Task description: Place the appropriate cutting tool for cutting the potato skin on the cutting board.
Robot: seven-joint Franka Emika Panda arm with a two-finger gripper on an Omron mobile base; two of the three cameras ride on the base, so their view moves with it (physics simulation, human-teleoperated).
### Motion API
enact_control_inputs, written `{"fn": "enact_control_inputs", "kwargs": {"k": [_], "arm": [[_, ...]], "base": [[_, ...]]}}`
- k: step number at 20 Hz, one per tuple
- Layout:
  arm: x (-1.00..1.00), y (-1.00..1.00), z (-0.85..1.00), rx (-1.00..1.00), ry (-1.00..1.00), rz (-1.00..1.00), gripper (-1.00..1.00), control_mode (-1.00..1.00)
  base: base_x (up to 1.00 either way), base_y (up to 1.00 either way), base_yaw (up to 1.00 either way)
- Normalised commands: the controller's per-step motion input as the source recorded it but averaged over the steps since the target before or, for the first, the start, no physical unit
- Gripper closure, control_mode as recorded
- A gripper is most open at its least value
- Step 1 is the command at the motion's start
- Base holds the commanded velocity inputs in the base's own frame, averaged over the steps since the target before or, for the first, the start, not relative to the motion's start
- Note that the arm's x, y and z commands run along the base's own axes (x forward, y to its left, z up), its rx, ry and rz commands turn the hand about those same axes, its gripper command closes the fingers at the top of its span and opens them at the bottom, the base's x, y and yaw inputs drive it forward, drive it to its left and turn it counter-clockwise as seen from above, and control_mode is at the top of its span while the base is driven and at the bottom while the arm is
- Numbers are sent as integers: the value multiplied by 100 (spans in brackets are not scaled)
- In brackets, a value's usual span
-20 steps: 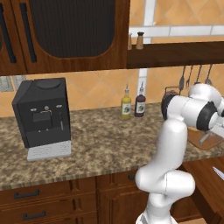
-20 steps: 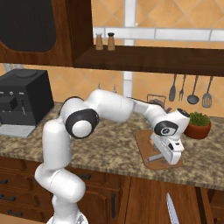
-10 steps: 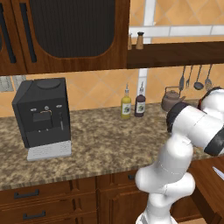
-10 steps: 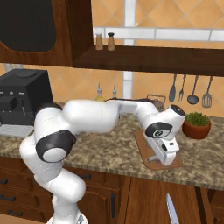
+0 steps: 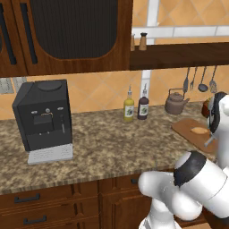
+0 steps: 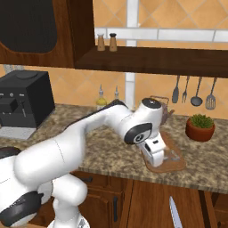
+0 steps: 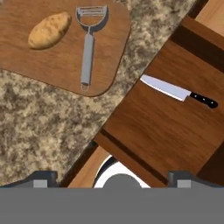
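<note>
Glossy white rounded arm (image 6: pixel 84 142) segments with dark joint caps (one grey-ringed disc near the wrist)

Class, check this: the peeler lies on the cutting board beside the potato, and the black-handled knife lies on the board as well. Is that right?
Not quite. The peeler does lie on the cutting board beside the potato, but the knife lies off it, on a brown wooden surface past the counter edge, as the hand view shows.

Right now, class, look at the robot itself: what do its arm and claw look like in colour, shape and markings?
The arm is glossy white, built of rounded tubular links with bulbous elbows. Its joints carry dark grey or black caps and bands. The wrist is a white drum with a dark ring and a pale centre. The claw is a boxy white block. No cables or lettering are visible.
</note>
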Motion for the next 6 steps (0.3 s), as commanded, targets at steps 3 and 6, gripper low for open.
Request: {"fn": "enact_control_inputs", "kwargs": {"k": [3,6], "arm": [[-39,42,67,-19,0,0,-100,-100],[-37,53,67,-20,0,0,-100,-100]], "base": [[0,0,0],[0,0,0]]}}
